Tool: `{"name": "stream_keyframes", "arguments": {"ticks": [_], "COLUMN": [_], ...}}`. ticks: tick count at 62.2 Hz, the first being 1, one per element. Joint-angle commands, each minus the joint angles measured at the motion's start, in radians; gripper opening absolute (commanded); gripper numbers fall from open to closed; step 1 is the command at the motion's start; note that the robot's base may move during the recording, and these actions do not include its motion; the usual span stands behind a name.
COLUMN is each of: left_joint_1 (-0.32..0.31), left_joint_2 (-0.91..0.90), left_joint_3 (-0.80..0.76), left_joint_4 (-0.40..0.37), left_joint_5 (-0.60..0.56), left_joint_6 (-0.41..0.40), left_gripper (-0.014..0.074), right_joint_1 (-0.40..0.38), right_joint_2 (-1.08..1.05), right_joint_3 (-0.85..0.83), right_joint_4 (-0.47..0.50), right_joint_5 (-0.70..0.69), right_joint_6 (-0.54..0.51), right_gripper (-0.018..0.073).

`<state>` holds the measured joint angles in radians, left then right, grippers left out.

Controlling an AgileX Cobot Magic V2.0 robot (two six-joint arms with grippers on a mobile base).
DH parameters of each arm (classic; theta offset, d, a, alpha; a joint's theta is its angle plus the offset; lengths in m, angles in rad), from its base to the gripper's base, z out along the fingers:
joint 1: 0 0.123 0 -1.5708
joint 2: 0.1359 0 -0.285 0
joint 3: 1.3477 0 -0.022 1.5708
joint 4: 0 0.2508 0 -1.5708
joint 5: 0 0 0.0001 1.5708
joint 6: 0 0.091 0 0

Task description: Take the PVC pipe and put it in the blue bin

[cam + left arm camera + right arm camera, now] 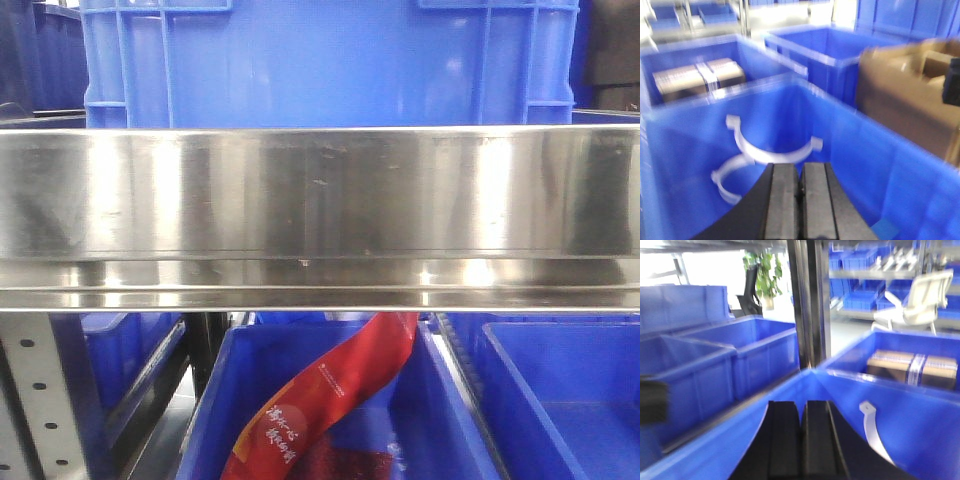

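A: Left end effector pinched closed, empty, over the deep blue plastic bin. White curved PVC pipe clamps at its 12 o'clock.

B: Right end effector likewise closed. Risk: pads bump clamps instead of straddling; view blurred.

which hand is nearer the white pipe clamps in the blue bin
Left, as far as the views show. The left hand sits just short of two white pipe clamps in the blue bin. The right hand sees only one clamp, off beside it.
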<state>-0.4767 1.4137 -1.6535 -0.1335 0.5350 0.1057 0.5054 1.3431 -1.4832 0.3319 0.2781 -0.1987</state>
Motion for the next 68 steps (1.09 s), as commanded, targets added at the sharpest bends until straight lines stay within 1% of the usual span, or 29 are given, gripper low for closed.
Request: {"name": "stream_keyframes", "arguments": {"ticks": [1, 6, 13, 19, 23, 34, 39, 42, 45, 49, 52, 56, 62, 64, 68], "left_joint_1": [0.005, 0.005, 0.005, 0.005, 0.005, 0.005, 0.005, 0.005, 0.011, 0.041, 0.08, 0.139, 0.233, 0.268, 0.324], "left_joint_2": [-0.041, -0.074, -0.134, -0.208, -0.261, -0.454, -0.533, -0.58, -0.63, -0.687, -0.725, -0.768, -0.82, -0.836, -0.86], "left_joint_3": [0.006, 0.044, 0.156, 0.295, 0.381, 0.63, 0.732, 0.79, 0.846, 0.919, 0.964, 1.02, 1.083, 1.103, 1.131], "left_joint_4": [0.005, 0.005, 0.005, 0.003, 0.001, 0.001, 0.001, 0.001, 0.001, 0.001, -0.006, -0.036, -0.091, -0.103, -0.106], "left_joint_5": [-0.007, -0.009, -0.036, -0.109, -0.154, -0.287, -0.346, -0.377, -0.41, -0.438, -0.453, -0.463, -0.46, -0.451, -0.435], "left_joint_6": [-0.004, -0.004, -0.004, -0.006, -0.021, -0.033, -0.033, -0.033, -0.035, -0.035, -0.037, -0.037, -0.037, -0.037, -0.037], "left_gripper": [-0.0111, -0.0111, -0.0111, -0.0111, -0.0111, -0.0111, -0.0111, -0.0111, -0.0111, -0.0111, -0.0111, -0.0111, -0.0111, -0.0111, -0.0111], "right_joint_1": [0.001, 0.001, -0.003, -0.009, -0.009, -0.009, -0.03, -0.061, -0.097, -0.147, -0.177, -0.214, -0.244, -0.252, -0.254], "right_joint_2": [-0.03, -0.054, -0.098, -0.144, -0.185, -0.358, -0.428, -0.471, -0.519, -0.576, -0.614, -0.67, -0.732, -0.753, -0.783], "right_joint_3": [-0.004, 0.019, 0.076, 0.152, 0.215, 0.43, 0.526, 0.601, 0.664, 0.743, 0.789, 0.848, 0.923, 0.951, 0.994], "right_joint_4": [-0.01, -0.015, -0.024, -0.024, -0.024, -0.027, -0.036, -0.036, -0.015, 0.038, 0.042, 0.023, -0.042, -0.047, -0.047], "right_joint_5": [0.016, 0.02, 0.018, -0.001, -0.028, -0.054, -0.09, -0.14, -0.201, -0.284, -0.31, -0.295, -0.244, -0.236, -0.234], "right_joint_6": [-0.006, -0.006, -0.006, -0.006, -0.006, -0.006, -0.006, -0.002, 0.013, 0.015, 0.015, 0.008, 0.008, 0.008, 0.008], "right_gripper": [-0.0168, -0.0168, -0.0168, -0.0168, -0.0168, -0.0168, -0.0168, -0.0168, -0.0168, -0.0168, -0.0168, -0.0168, -0.0168, -0.0168, -0.0168]}}
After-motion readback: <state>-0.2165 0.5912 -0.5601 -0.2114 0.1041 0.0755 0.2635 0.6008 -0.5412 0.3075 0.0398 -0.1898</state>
